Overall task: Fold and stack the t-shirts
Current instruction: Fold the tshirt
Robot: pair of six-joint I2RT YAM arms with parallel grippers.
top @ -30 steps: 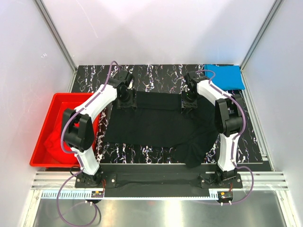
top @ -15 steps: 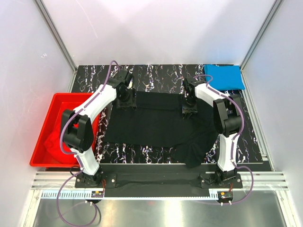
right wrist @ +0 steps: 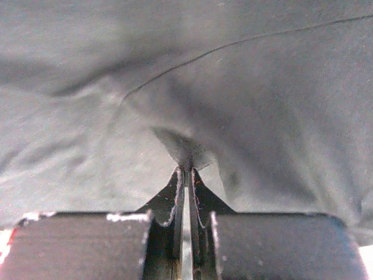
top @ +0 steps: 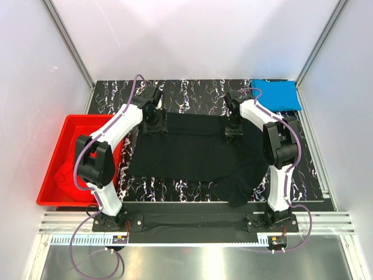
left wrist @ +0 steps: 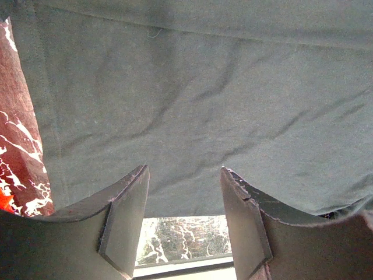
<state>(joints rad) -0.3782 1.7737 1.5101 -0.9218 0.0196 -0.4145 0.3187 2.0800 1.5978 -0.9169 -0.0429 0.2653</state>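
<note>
Left tool (left wrist: 183,175) jaws apart, nothing pinched. Both fingers (left wrist: 125,216) sit at the bottom of the frame. The t-shirt (left wrist: 192,93) fills most of the view, dark grey, lightly creased, with a stitched hem down its left edge. Marbled counter (left wrist: 17,134) shows left of the hem and in the gap between the fingers.
</note>
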